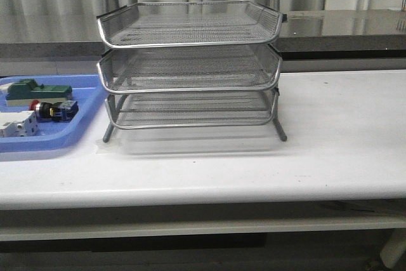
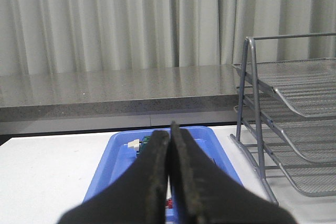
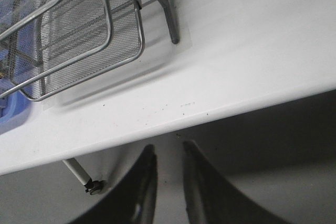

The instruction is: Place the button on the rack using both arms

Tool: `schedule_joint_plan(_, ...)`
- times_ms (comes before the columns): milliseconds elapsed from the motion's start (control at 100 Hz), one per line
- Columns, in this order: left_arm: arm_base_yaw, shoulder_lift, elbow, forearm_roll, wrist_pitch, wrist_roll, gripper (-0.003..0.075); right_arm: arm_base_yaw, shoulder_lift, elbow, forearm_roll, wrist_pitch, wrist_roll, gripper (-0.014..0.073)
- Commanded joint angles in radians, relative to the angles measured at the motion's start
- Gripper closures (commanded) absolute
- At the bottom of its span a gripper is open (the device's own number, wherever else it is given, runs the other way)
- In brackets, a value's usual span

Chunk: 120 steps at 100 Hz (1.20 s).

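The button (image 1: 53, 110), red cap and black body, lies in the blue tray (image 1: 89, 103) left of the rack (image 1: 190, 44). The three-tier silver mesh rack stands mid-table with all its trays bare. Neither arm appears in the front view. In the left wrist view my left gripper (image 2: 171, 127) is shut with nothing between its fingers, raised above the near end of the blue tray (image 2: 113, 156). A red sliver of the button (image 2: 169, 203) peeks from behind the fingers. My right gripper (image 3: 168, 148) is open and holds nothing, out past the table's front edge, with the rack (image 3: 107, 22) beyond it.
A green-and-beige block (image 1: 35, 90) and a white block (image 1: 16, 123) share the blue tray with the button. A grey counter (image 1: 342, 26) and curtains run behind the table. The rack's thin legs (image 1: 280, 132) rest on the white tabletop.
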Motion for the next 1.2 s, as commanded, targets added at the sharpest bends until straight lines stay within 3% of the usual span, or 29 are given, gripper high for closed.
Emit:
schedule_joint_plan(0, -0.002, -0.029, 0.046, -0.001, -0.072, -0.01, 0.0716, -0.008, 0.02, -0.036, 0.073, -0.065, -0.047, 0.0293)
schedule_joint_plan(90, -0.002, -0.029, 0.046, -0.001, -0.072, -0.01, 0.0716, -0.008, 0.053, -0.037, 0.153, -0.08, -0.112, 0.0238)
schedule_joint_plan(200, -0.002, -0.029, 0.046, -0.001, -0.072, -0.01, 0.0716, -0.008, 0.106, -0.039, 0.303, -0.083, -0.242, 0.0237)
schedule_joint_plan(510, -0.002, -0.029, 0.046, -0.001, -0.072, -0.01, 0.0716, -0.008, 0.287, -0.039, 0.908, -0.072, -0.86, 0.0237)
schedule_joint_plan(670, -0.002, -0.029, 0.046, -0.001, -0.072, -0.01, 0.0716, -0.008, 0.39, -0.051, 1.201, 0.016, -1.143, 0.0237)
schedule_joint_plan(780, -0.002, -0.029, 0.046, -0.001, -0.072, -0.01, 0.0716, -0.008, 0.473, -0.094, 1.278, 0.095, -1.224, 0.0237)
schedule_joint_plan(1190, -0.002, -0.029, 0.046, -0.001, -0.072, -0.01, 0.0716, -0.006, 0.698, -0.269, 1.28, 0.163, -1.227, 0.0237)
